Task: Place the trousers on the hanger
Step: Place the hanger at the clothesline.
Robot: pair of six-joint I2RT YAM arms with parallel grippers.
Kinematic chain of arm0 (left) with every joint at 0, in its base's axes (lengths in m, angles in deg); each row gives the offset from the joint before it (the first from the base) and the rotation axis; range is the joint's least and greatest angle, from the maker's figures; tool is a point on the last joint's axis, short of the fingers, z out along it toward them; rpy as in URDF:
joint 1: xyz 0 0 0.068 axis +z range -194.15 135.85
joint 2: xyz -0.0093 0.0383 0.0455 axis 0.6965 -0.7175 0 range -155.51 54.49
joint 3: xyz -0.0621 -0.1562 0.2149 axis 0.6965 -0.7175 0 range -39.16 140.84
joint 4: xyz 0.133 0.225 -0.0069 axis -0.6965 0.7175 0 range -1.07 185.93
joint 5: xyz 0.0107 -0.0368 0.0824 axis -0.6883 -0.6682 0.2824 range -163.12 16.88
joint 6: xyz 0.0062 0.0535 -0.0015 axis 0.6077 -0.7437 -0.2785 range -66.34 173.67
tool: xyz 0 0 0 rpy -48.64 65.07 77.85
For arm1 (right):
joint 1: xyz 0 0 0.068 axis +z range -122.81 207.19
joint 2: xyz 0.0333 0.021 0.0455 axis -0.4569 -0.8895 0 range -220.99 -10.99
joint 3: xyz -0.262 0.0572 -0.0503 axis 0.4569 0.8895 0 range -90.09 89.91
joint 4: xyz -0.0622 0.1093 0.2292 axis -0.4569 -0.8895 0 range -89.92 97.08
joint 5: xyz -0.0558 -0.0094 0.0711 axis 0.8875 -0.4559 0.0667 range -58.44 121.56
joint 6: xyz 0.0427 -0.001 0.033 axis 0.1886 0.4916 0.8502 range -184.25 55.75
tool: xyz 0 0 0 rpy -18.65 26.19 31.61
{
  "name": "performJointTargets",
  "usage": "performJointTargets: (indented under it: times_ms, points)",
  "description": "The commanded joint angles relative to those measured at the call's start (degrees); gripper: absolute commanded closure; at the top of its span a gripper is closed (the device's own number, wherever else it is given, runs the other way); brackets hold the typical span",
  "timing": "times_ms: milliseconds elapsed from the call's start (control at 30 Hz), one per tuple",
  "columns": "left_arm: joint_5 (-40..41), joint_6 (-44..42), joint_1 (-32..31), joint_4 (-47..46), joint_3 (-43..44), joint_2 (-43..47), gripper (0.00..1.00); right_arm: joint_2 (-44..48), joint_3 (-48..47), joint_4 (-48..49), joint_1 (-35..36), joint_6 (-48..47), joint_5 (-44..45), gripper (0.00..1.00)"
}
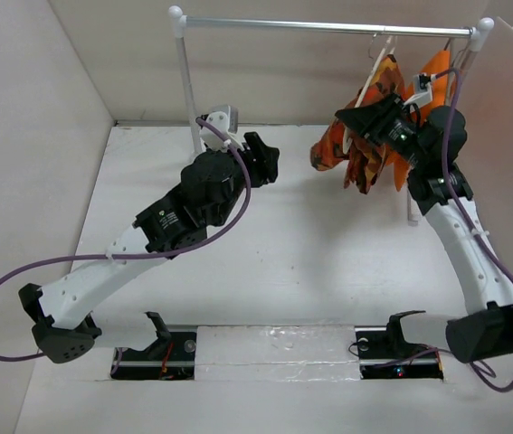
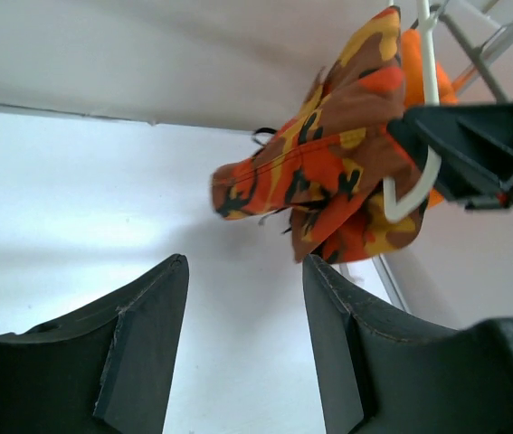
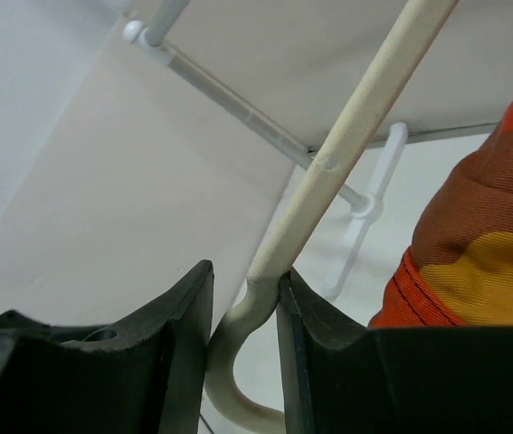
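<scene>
The left arm (image 1: pixel 147 226) reaches out high over the white surface (image 1: pixel 310 262). The left jaws stand open: the two dark fingers (image 2: pixel 147 344) are parted with only bare surface showing between them, and they touch nothing. The trousers (image 2: pixel 328 172) hang ahead of these jaws, up and to their right and well apart from them, as a bunched fold of orange, red, yellow and dark brown camouflage cloth clear of the surface.

Further right, the silver rail (image 1: pixel 328 27) runs above and beyond both pairs of jaws. The hanger (image 1: pixel 375 68) slants down from the rail's right end. Its hook is up by the rail, though I cannot tell whether it rests on it. The trousers are draped over the hanger and spill down to the left of the right jaws in the overhead view.

The right jaws are closed on the hanger. In the right wrist view the black fingers (image 3: pixel 179 316) pinch the cream bar just above the bend at its lower end, with the bar running up and away from the jaws. The camouflage cloth sits just to the right of these jaws. A plain orange garment (image 1: pixel 432 72) hangs behind them, near the rail's right post.
</scene>
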Motion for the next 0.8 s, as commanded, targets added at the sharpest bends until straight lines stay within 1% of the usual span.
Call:
performJointTargets:
  times_ms: [0, 200, 333, 467, 667, 767]
  points:
    - [-1.3, 0.7, 0.1, -0.9, -1.3, 2.8, 0.51, -1.3, -7.5, 13.5, -3.9, -4.7, -4.8, 1.0]
    - [-1.5, 1.4, 0.1, -0.8, -2.9, 3.7, 0.51, -4.0, -8.3, 17.2, -6.8, -1.5, -4.7, 1.0]
    - [-2.9, 2.2, 0.1, -0.6, -3.8, 3.5, 0.51, -6.3, -8.5, 22.6, -9.2, 1.5, -5.6, 1.0]
    - [-3.8, 3.3, 0.1, -0.3, -5.5, 3.5, 0.51, -6.9, -9.4, 23.4, -11.9, 2.3, -6.2, 1.0]
    - [-5.6, 5.0, 0.1, -0.2, -7.7, 3.5, 0.51, -8.3, -7.7, 26.5, -16.4, 5.6, -6.7, 1.0]
    - [-6.7, 5.3, 0.1, -0.3, -8.0, 3.1, 0.51, -9.3, -7.5, 27.8, -17.1, 6.5, -6.2, 1.0]
